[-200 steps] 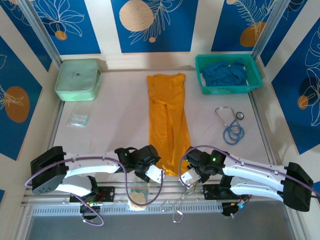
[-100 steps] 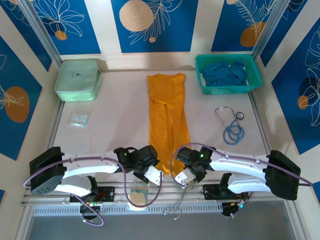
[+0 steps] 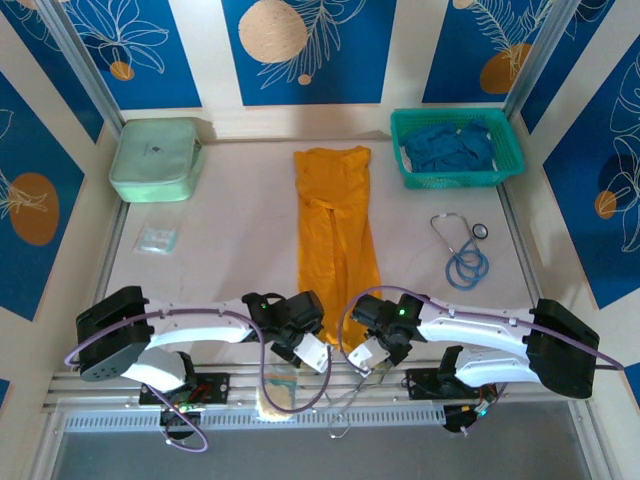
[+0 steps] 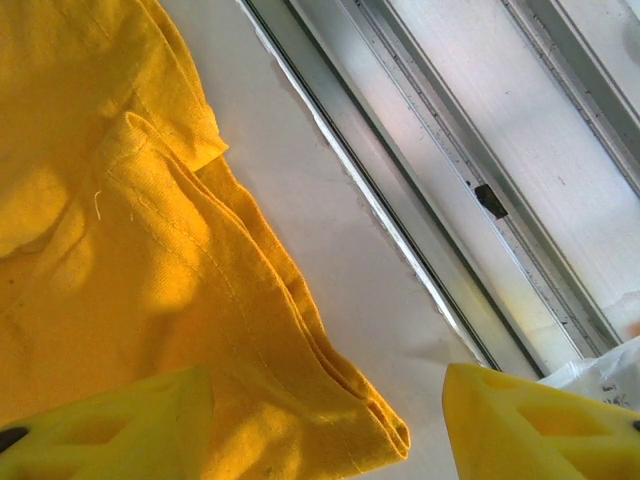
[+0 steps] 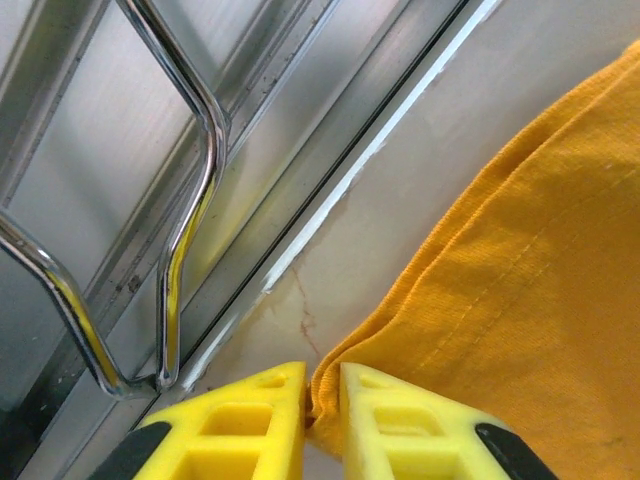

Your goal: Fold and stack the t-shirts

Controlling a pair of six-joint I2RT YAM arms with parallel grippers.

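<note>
Mustard-orange t-shirt (image 3: pixel 335 250): lies flat at the centre of the worktop (image 3: pixel 240 250), folded into a narrow strip running from 12 o'clock to 6 o'clock. Its near hem rests between the two tools.

Right tool (image 5: pixel 322 410): jaws narrow, pinching the hem corner at the strip's 5 o'clock end, just beside the metal edge rail.

Left tool (image 4: pixel 325 430): jaws wide, gripping nothing. One finger is over the cloth and the other over bare worktop, straddling the 7 o'clock corner.

Blue t-shirts (image 3: pixel 450 148): bunched inside the teal mesh basket (image 3: pixel 455 181) at 1 o'clock.

Other items: mint-green pouch (image 3: pixel 155 160) at 11 o'clock, stethoscope (image 3: pixel 465 260) at 3 o'clock.
</note>
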